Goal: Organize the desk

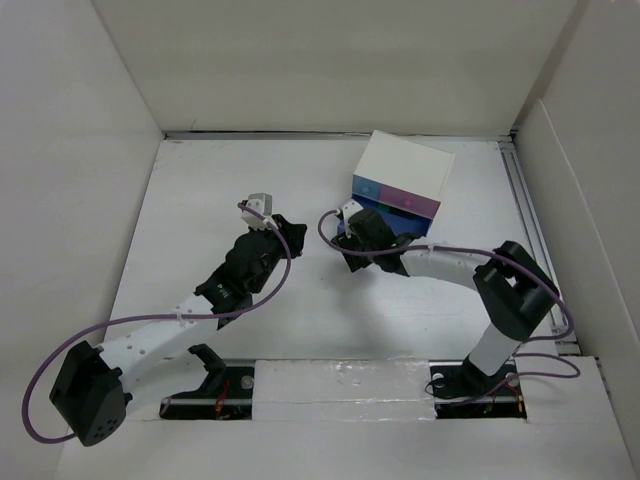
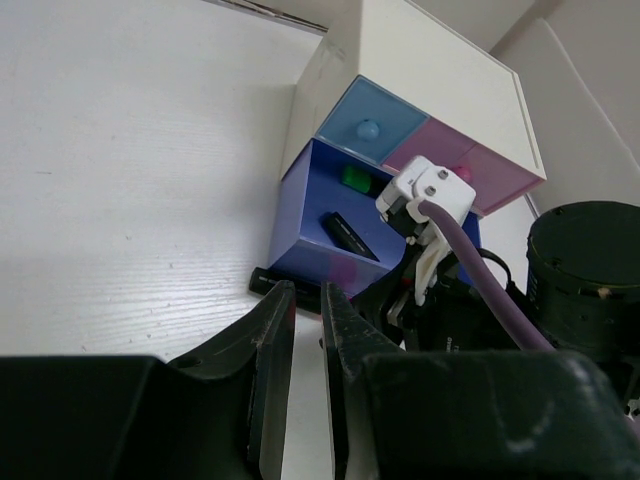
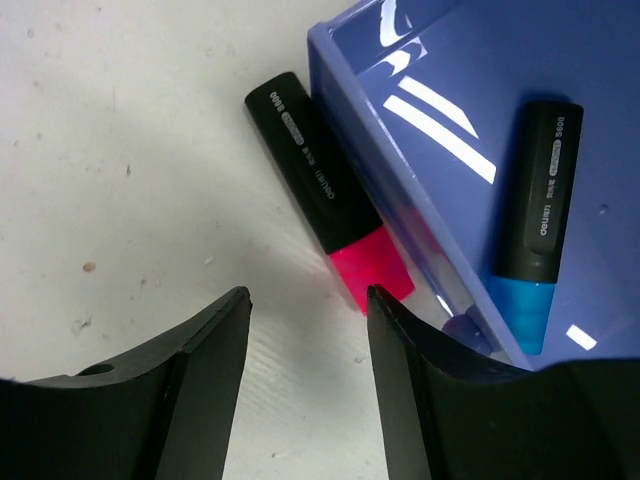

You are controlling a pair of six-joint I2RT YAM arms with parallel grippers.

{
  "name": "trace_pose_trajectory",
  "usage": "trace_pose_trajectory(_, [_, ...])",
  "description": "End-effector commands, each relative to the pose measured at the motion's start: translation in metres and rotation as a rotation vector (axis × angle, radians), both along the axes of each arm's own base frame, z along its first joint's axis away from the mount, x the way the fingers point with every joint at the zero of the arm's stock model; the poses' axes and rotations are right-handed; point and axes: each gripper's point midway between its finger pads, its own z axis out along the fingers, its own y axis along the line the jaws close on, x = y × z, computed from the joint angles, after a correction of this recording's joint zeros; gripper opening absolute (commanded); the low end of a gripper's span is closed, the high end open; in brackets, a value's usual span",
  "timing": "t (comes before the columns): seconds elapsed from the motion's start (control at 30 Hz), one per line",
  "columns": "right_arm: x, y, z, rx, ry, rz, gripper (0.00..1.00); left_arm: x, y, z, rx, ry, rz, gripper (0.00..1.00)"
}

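Right wrist view: claw [image 3: 308, 340] spread wide over pink "deli" highlighter [image 3: 328, 190]; left claw [image 2: 305, 350] narrow, empty.

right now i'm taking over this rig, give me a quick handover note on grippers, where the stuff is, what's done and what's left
Left gripper: jaws nearly closed, nothing between them, hovering over the desk near the drawer box.
Right gripper: open, empty, just above the pink highlighter.
Pink highlighter: lying on the desk, outside the open blue drawer and against its wall.
Blue highlighter: already in that drawer; something green sits further back.
Done: blue highlighter stowed.
Left: pick up the pink highlighter, put it in the drawer, probably close the drawer.
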Motion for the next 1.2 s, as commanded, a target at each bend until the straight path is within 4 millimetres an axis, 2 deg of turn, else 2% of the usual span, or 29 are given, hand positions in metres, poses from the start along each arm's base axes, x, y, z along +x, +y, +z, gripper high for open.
trace_pose_trajectory(0.0, [0.018, 0.006, 0.016, -0.006, -0.051, -0.032, 0.57, -0.002, -0.001, 0.018, -0.038, -0.044, -0.011, 0.13])
trace_pose_trajectory(0.13, [0.022, 0.004, 0.014, -0.023, -0.059, -0.049, 0.60, -0.003, -0.002, 0.019, -0.042, -0.045, -0.021, 0.13])
trace_pose_trajectory(0.27, [0.024, 0.005, 0.002, -0.051, -0.040, -0.050, 0.61, -0.004, -0.003, 0.020, -0.045, -0.048, -0.026, 0.13])
trace_pose_trajectory(0.53, [0.022, 0.020, -0.012, -0.022, 0.009, -0.003, 0.60, -0.004, -0.002, 0.022, -0.047, -0.050, -0.023, 0.13])
trace_pose_trajectory(0.6, [0.014, 0.023, -0.012, -0.007, 0.021, 0.014, 0.57, -0.005, -0.002, 0.021, -0.047, -0.050, -0.023, 0.13])
trace_pose_trajectory(0.63, [0.012, 0.023, -0.004, 0.019, 0.014, 0.011, 0.55, -0.005, -0.001, 0.022, -0.048, -0.052, -0.018, 0.13])
trace_pose_trajectory(0.67, [0.006, 0.025, -0.002, 0.030, 0.016, 0.021, 0.48, -0.005, 0.000, 0.021, -0.048, -0.050, -0.017, 0.13])
trace_pose_trajectory(0.73, [-0.003, 0.024, 0.006, 0.060, 0.010, 0.022, 0.47, -0.005, 0.002, 0.024, -0.055, -0.057, -0.006, 0.13])
trace_pose_trajectory(0.83, [0.001, 0.025, 0.012, 0.066, -0.016, 0.019, 0.51, -0.006, 0.005, 0.026, -0.061, -0.064, 0.003, 0.12])
trace_pose_trajectory(1.0, [0.007, 0.035, -0.009, 0.029, 0.033, 0.032, 0.50, -0.005, 0.011, 0.028, -0.057, -0.069, 0.030, 0.12])
trace_pose_trajectory(1.17, [0.005, 0.033, -0.012, 0.030, 0.036, 0.024, 0.50, -0.007, 0.018, 0.032, -0.071, -0.080, 0.051, 0.12])
